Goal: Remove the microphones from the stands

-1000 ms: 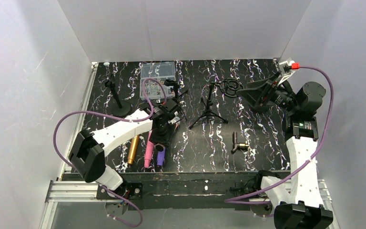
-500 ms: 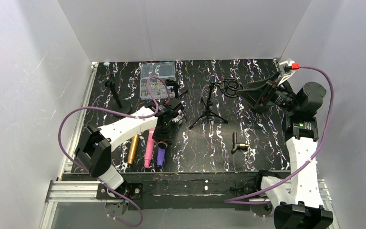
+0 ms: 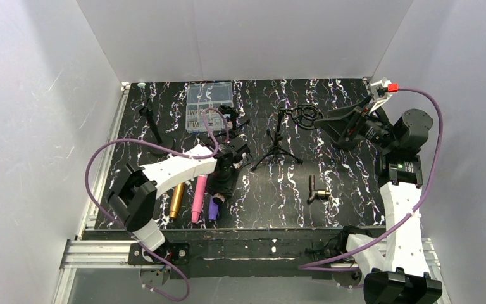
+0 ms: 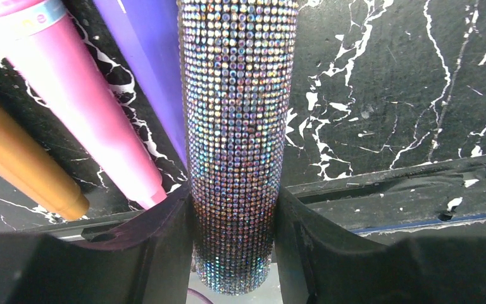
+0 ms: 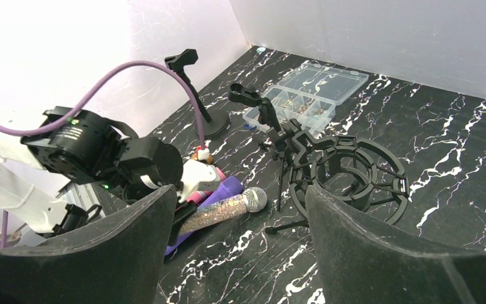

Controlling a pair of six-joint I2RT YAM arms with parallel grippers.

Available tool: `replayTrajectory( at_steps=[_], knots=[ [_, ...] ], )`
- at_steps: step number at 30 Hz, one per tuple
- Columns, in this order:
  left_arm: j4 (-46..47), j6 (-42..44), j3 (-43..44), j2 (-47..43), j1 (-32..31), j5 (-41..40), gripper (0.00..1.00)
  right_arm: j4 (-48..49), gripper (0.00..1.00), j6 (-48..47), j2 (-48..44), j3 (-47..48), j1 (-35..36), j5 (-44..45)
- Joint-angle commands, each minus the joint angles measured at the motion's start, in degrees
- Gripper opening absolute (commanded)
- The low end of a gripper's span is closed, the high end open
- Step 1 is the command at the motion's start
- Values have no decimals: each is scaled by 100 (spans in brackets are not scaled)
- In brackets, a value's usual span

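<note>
My left gripper (image 3: 223, 180) is shut on a sequined microphone (image 4: 235, 107), gripping its handle near the tail end. In the right wrist view the microphone (image 5: 228, 212) lies low over the black marbled table, its silver head pointing towards the tripod stand (image 5: 283, 166). The tripod stand (image 3: 277, 144) carries a black shock-mount ring. My right gripper (image 3: 329, 125) is open and empty, raised at the back right beside the black shock-mount ring (image 3: 307, 115). Its fingers (image 5: 133, 240) frame the scene.
A purple microphone (image 3: 213, 208), a pink one (image 3: 198, 196) and a gold one (image 3: 177, 197) lie side by side left of the held one. A round-base stand (image 3: 155, 133), a clip stand (image 3: 231, 117), a clear parts box (image 3: 210, 98) and a small black-brass adapter (image 3: 316, 190) are also on the table.
My left arm has swung to the right, carrying the sequined microphone a little right past the purple and pink ones. The right arm has not moved.
</note>
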Motion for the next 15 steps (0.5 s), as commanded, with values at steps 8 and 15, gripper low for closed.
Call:
replayTrajectory(
  at_steps=[8, 15],
  knots=[
    [-655, -400, -38, 633, -67, 269, 0, 357, 83, 130, -202, -63, -17, -131],
    [-637, -671, 130, 989, -224, 403, 0, 428, 82, 307, -227, -12, -16, -260]
  ],
)
